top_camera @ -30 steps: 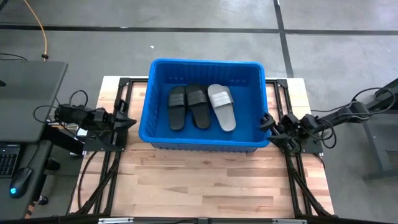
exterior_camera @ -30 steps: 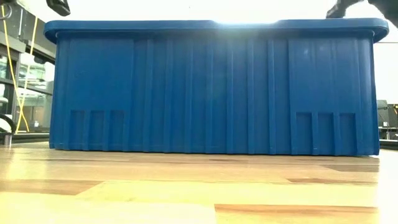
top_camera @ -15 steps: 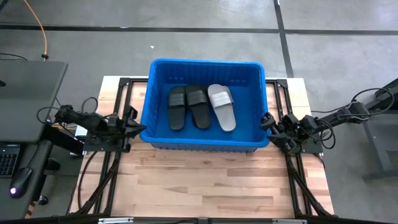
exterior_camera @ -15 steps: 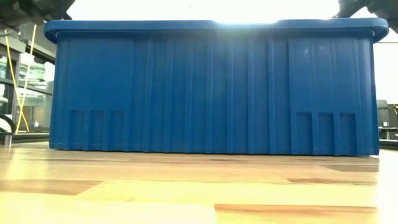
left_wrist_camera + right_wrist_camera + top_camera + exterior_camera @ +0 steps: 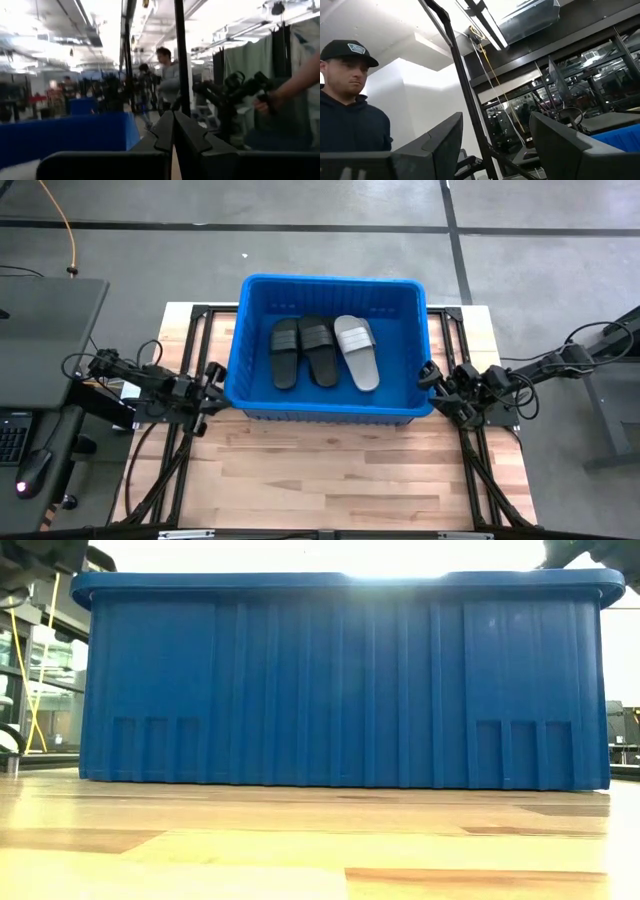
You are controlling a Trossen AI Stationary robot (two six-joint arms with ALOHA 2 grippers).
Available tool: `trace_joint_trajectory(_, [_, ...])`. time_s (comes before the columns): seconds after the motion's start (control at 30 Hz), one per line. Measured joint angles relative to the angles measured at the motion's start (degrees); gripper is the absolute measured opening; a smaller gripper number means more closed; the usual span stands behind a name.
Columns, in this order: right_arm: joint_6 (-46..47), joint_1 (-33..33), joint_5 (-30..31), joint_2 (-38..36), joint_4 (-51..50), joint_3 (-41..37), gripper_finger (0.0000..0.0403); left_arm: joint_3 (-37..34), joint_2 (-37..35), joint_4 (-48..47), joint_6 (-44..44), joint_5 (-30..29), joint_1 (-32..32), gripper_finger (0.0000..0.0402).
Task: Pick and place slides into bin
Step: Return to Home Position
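The blue bin (image 5: 330, 395) stands on the wooden table's far half and fills the low view (image 5: 345, 680). Three slides lie flat on its floor, side by side: two black ones (image 5: 285, 352) (image 5: 320, 350) and a light grey one (image 5: 357, 352). My left gripper (image 5: 218, 374) is shut with nothing in it (image 5: 173, 131), just outside the bin's left wall near its near corner. My right gripper (image 5: 430, 375) is open with nothing in it (image 5: 495, 145), just outside the bin's right wall near its near corner. Both point slightly upward.
Black frame rails (image 5: 175, 460) (image 5: 485, 470) run along the table's left and right sides. Bare wood (image 5: 330, 470) lies in front of the bin. A dark desk (image 5: 45, 330) stands to the left. A person (image 5: 350, 110) is close in front of the table; others (image 5: 167, 75) stand farther off.
My left gripper, still shut, has sunk beside the bin's left wall, shifted a little toward the bin and tipped. The bin and the slides have kept still.
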Motion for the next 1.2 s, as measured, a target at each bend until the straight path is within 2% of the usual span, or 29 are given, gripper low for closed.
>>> trace_joint_trajectory(0.23, [-0.27,0.02,-2.72,0.02,-4.29,0.0,0.022,-0.01,0.02,-1.63,-2.86,-0.96,0.0,0.0005])
trace_joint_trajectory(0.4, [0.07,0.02,2.32,0.04,-7.72,-0.01,0.022,0.01,0.0,-1.63,-3.14,-13.27,0.02,0.0005])
trace_joint_trajectory(0.5, [-0.03,0.0,3.59,-0.01,-7.74,-0.02,0.022,0.01,0.0,-4.13,-2.92,-18.47,0.02,0.0005])
trace_joint_trajectory(0.77, [-0.03,0.02,1.66,0.0,-12.31,-0.02,0.022,0.31,-0.09,-6.49,-4.12,-18.85,0.02,0.0005])
trace_joint_trajectory(0.97, [3.02,0.0,1.55,-0.07,-15.48,-0.02,0.022,0.16,-0.07,-5.83,1.32,-18.69,-0.02,0.0005])
trace_joint_trajectory(1.2, [2.5,0.02,0.39,-0.07,-15.57,-0.01,0.022,0.12,-0.07,-5.78,2.6,-18.61,-0.02,0.0005])
